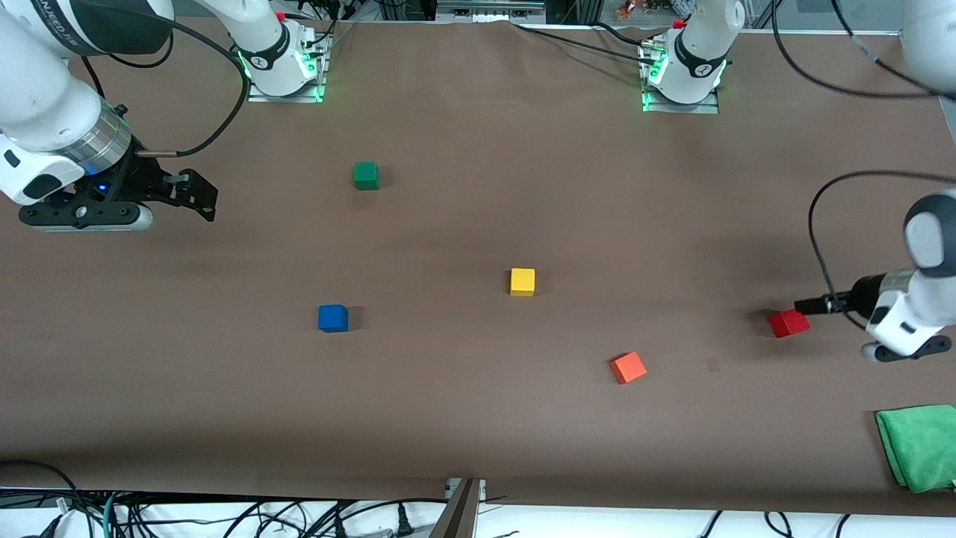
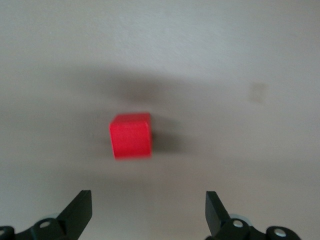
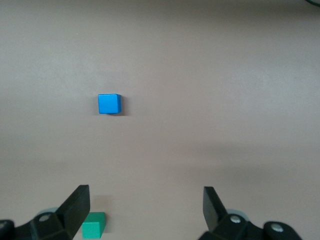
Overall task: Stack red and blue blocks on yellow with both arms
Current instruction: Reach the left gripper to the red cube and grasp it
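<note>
Red cube [image 1: 789, 323] on worktop [image 1: 478, 418], toward the left arm's end from yellow cube [image 1: 522, 282]; left gripper [image 2: 149, 212] over it, fingers spread. Probably light, rigid; best pinched across flat sides. Right gripper [image 1: 196, 196] waiting, spread.

Only one piece of lettering is made out: dark printed characters on the white upper casing of the right arm [image 1: 45, 37], cut off at the picture's edge and not fully legible. The cubes are seen unmarked.
</note>
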### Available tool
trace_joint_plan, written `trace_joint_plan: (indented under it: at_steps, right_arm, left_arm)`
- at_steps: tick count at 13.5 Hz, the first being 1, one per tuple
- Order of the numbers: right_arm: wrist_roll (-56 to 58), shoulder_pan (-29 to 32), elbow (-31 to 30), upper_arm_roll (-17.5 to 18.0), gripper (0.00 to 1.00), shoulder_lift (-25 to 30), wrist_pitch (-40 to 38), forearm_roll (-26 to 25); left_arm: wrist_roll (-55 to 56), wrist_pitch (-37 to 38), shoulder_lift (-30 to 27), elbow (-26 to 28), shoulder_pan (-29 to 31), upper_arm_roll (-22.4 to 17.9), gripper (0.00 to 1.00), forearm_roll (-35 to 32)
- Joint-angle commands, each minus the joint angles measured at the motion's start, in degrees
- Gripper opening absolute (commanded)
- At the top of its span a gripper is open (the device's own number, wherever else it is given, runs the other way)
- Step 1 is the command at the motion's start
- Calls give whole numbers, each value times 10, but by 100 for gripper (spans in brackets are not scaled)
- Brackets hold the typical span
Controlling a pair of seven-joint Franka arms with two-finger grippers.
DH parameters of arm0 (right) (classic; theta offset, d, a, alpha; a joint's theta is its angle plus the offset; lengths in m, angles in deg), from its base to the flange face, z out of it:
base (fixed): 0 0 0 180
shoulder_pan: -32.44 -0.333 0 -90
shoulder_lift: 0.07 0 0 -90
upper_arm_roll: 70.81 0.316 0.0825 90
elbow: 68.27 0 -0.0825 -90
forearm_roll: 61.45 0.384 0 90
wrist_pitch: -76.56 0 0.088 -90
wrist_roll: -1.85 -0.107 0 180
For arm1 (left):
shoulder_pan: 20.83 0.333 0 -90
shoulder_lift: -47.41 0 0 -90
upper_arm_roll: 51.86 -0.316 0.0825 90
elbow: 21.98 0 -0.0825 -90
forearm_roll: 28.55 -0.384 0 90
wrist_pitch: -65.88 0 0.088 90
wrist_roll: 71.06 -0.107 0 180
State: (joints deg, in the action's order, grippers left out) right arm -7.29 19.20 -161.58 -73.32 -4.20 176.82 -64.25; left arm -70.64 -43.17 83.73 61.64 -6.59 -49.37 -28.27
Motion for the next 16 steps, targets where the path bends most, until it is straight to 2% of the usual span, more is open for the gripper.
trace_joint_plan:
  at_steps: [1, 4, 8, 9, 10, 11, 12, 14, 15, 16]
  right_arm:
    - [1, 2, 9, 1, 100, -27, 4, 0]
    - [3, -1, 9, 2, 100, -36, 2, -6]
    - [3, -16, 9, 2, 100, -66, 5, -9]
    - [4, -15, 9, 2, 100, -68, 11, -6]
    - [4, -19, 9, 2, 100, -69, 18, -7]
    - [5, -26, 10, 2, 100, -75, 24, -8]
    - [6, -28, 9, 2, 100, -79, 27, -7]
    - [6, -32, 9, 2, 100, -101, 43, -2]
    - [14, -32, 10, 3, 100, -132, 55, 1]
    - [23, -34, 9, 5, 100, -150, 70, 18]
  left_arm:
    - [-2, -53, 23, 13, 9, 5, 100, -5]
    - [3, -115, 30, 51, 18, 5, 100, -5]
    - [3, -145, 44, 67, 22, 5, 100, -5]
    - [-2, -153, 43, 72, 22, 5, 80, -11]
    - [-2, -155, 44, 72, 21, 5, 49, -11]
    - [-2, -155, 43, 72, 19, 5, 29, -11]
    - [-2, -155, 44, 72, 21, 5, 29, -11]
    - [-2, -151, 44, 68, 25, 6, 14, -11]
    - [4, -144, 39, 65, 22, 9, 6, -7]
    - [4, -113, 25, 62, 18, 14, 5, -5]
